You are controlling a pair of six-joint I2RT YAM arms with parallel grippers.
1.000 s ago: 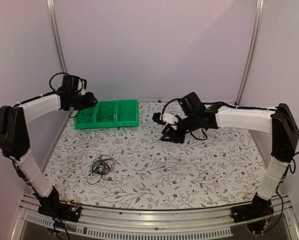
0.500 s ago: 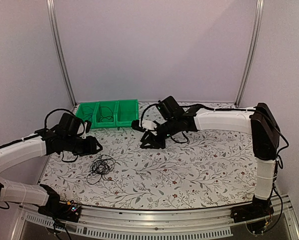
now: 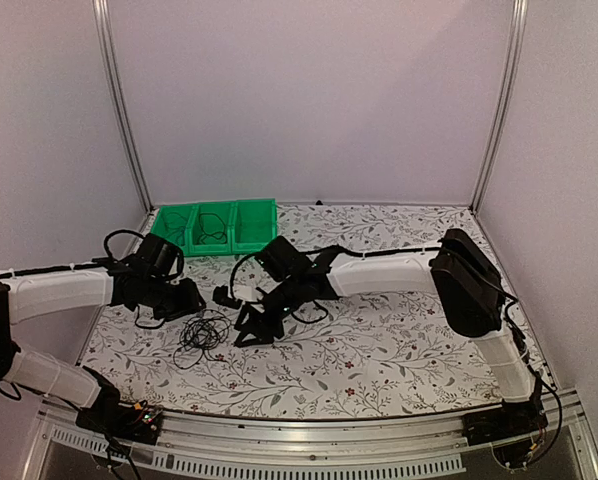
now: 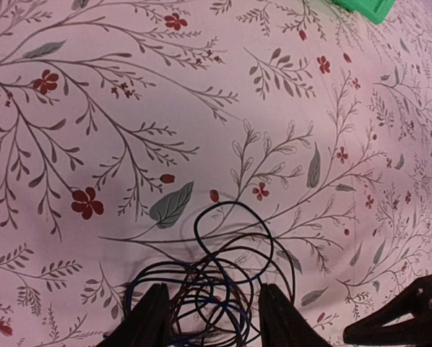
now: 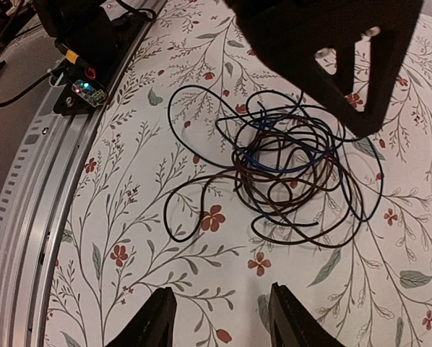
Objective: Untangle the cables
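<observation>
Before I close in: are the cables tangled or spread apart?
Tangled: the cables lie in one heap of crossing, overlapping loops on the table.

I found the cables (image 3: 202, 338) lying on the table (image 3: 399, 340) at the near left, between my two grippers. The left gripper (image 3: 187, 298) sat just behind them, the right gripper (image 3: 251, 328) just to their right. The bin (image 3: 216, 228) stood far left, well behind.
</observation>
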